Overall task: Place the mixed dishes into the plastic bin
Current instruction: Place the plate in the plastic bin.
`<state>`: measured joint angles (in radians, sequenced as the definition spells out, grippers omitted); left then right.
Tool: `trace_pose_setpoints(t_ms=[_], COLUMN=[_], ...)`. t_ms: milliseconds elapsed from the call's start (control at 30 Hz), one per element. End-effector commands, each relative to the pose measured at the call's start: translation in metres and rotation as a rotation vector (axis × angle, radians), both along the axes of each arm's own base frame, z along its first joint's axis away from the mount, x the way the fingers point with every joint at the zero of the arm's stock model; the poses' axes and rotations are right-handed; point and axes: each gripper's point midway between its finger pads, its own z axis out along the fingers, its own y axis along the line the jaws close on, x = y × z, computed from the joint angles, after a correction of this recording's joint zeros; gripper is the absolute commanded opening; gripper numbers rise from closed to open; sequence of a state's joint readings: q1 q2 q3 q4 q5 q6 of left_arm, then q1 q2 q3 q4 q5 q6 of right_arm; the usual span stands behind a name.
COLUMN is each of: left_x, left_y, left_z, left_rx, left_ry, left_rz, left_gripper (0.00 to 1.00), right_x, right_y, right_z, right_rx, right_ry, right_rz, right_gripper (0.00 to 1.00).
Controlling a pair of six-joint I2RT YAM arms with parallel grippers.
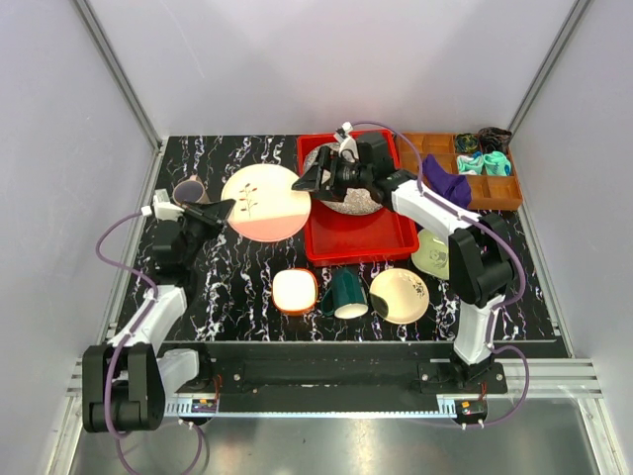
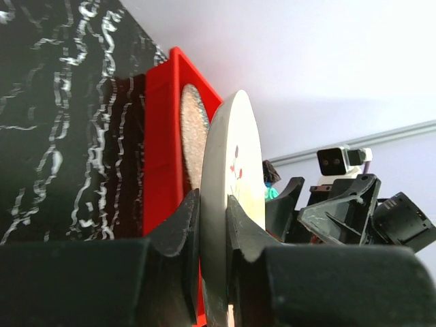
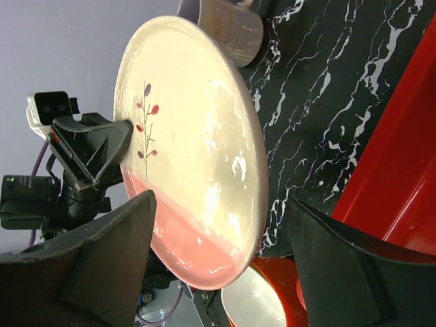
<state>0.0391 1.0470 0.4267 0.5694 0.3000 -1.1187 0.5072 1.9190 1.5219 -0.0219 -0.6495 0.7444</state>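
The pink-cream plate [image 1: 265,203] hangs tilted above the table, just left of the red plastic bin [image 1: 356,242]. My left gripper [image 1: 220,210] is shut on the plate's left rim; in the left wrist view its jaws [image 2: 214,218] pinch the rim of the plate [image 2: 235,157]. My right gripper [image 1: 309,179] stands open at the plate's right edge. In the right wrist view the gripper [image 3: 219,201] has its fingers on either side of the plate [image 3: 197,150] without closing on it. A speckled grey plate [image 1: 348,201] lies in the bin, partly hidden by the right arm.
On the table stand a mauve cup [image 1: 188,188], an orange-white bowl [image 1: 295,291], a dark green mug [image 1: 346,293], a pale yellow plate [image 1: 399,295] and a light green bowl [image 1: 432,254]. A brown compartmented tray [image 1: 499,190] with cloths sits at the back right.
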Motion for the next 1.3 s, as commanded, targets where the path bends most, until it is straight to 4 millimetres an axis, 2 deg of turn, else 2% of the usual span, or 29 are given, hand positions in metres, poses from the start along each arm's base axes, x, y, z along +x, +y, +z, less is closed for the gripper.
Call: trace_pose_setpoints(t_ms=[0, 33, 67, 333, 433, 467, 567, 767, 800, 867, 933, 1133, 1267], left_x=[0.006, 0.007, 0.006, 0.008, 0.008, 0.009, 0.009, 0.012, 0.012, 0.013, 0.014, 0.016, 0.021], left_y=[-0.010, -0.010, -0.021, -0.031, -0.034, -0.034, -0.036, -0.043, -0.044, -0.046, -0.048, -0.053, -0.058], left_z=[0.106, 0.107, 0.107, 0.109, 0.108, 0.106, 0.105, 0.107, 0.108, 0.109, 0.111, 0.112, 0.109], left_rx=[-0.076, -0.078, -0.087, -0.136, -0.146, -0.147, -0.158, -0.195, -0.194, -0.190, -0.184, -0.172, -0.154], left_ry=[-0.326, -0.328, -0.326, -0.346, -0.346, -0.345, -0.343, -0.362, -0.366, -0.366, -0.369, -0.370, -0.355], left_rz=[-0.025, -0.024, -0.051, -0.087, -0.096, -0.096, -0.100, -0.136, -0.141, -0.149, -0.156, -0.169, -0.181], left_gripper=[0.00, 0.00, 0.00, 0.00, 0.00, 0.00, 0.00, 0.00, 0.00, 0.00, 0.00, 0.00, 0.00], right_x=[-0.003, -0.002, -0.002, 0.002, 0.002, 0.001, -0.001, -0.003, -0.002, -0.002, 0.002, 0.009, 0.019], right_y=[-0.005, -0.005, -0.006, -0.010, -0.012, -0.011, -0.011, -0.011, -0.012, -0.013, -0.018, -0.032, -0.050], right_z=[0.036, 0.038, 0.040, 0.045, 0.048, 0.048, 0.048, 0.045, 0.045, 0.043, 0.042, 0.040, 0.034], right_rx=[0.066, 0.079, 0.096, 0.189, 0.201, 0.203, 0.212, 0.228, 0.228, 0.224, 0.220, 0.217, 0.182], right_ry=[-0.104, -0.114, -0.106, -0.085, -0.091, -0.089, -0.082, -0.066, -0.065, -0.062, -0.064, -0.058, -0.061], right_rz=[0.028, 0.027, 0.030, 0.042, 0.048, 0.051, 0.061, 0.077, 0.076, 0.065, 0.042, 0.007, -0.067], right_gripper=[0.86, 0.85, 0.85, 0.72, 0.62, 0.55, 0.47, 0.50, 0.53, 0.68, 0.76, 0.75, 0.82])
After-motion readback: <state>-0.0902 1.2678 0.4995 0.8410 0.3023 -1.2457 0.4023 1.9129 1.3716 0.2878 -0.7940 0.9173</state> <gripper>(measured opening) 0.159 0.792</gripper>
